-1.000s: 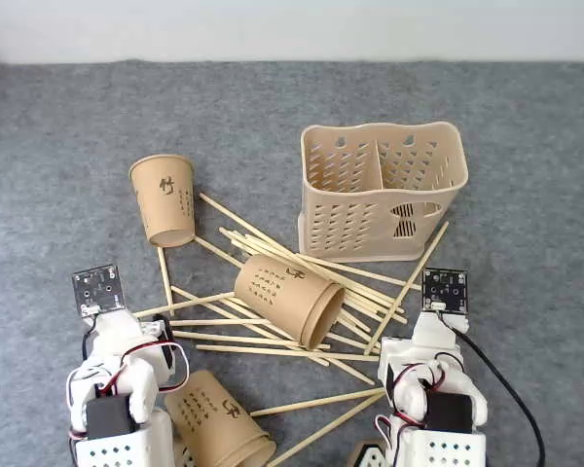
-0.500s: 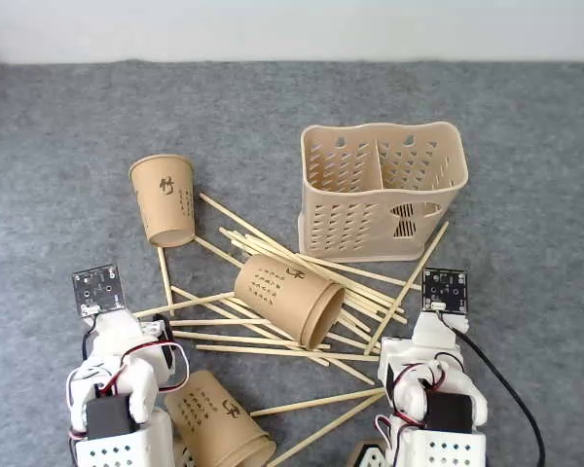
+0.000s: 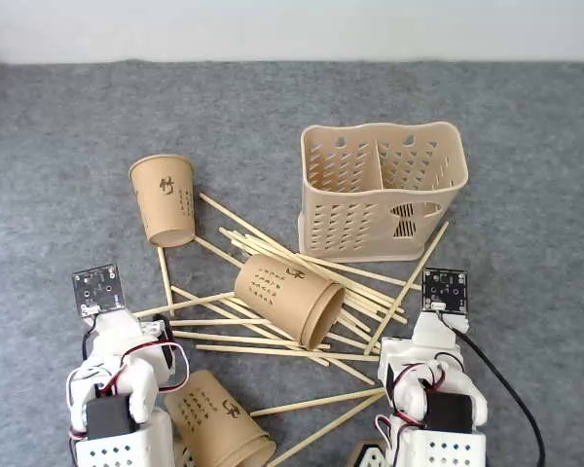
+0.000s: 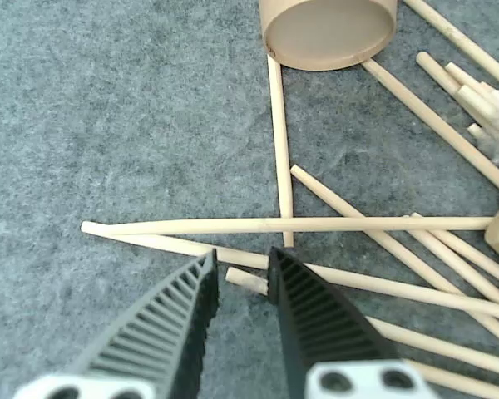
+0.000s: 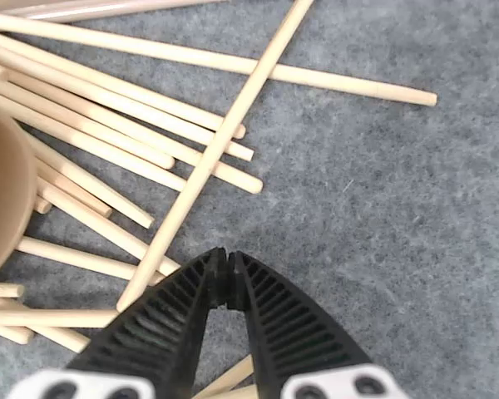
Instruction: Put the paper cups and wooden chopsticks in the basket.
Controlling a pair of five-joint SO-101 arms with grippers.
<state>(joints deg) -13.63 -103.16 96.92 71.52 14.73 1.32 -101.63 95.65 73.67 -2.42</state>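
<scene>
A beige slotted basket (image 3: 383, 190) with two compartments stands at the back right. One paper cup (image 3: 164, 199) sits at the left, another (image 3: 287, 300) lies on its side on the pile of wooden chopsticks (image 3: 302, 263), and a third (image 3: 219, 420) lies by the left arm (image 3: 117, 389). My left gripper (image 4: 243, 259) hangs slightly open just above the mat, with a chopstick end (image 4: 246, 280) between its tips and a cup's base (image 4: 328, 29) farther off. My right gripper (image 5: 227, 254) is shut and empty, beside a long chopstick (image 5: 224, 133) and the lying cup's open mouth.
Grey felt mat (image 3: 68, 146) covers the table, with a pale wall along the far edge. The right arm (image 3: 430, 389) rests at the front right. Bare mat lies left of the cups and right of the basket.
</scene>
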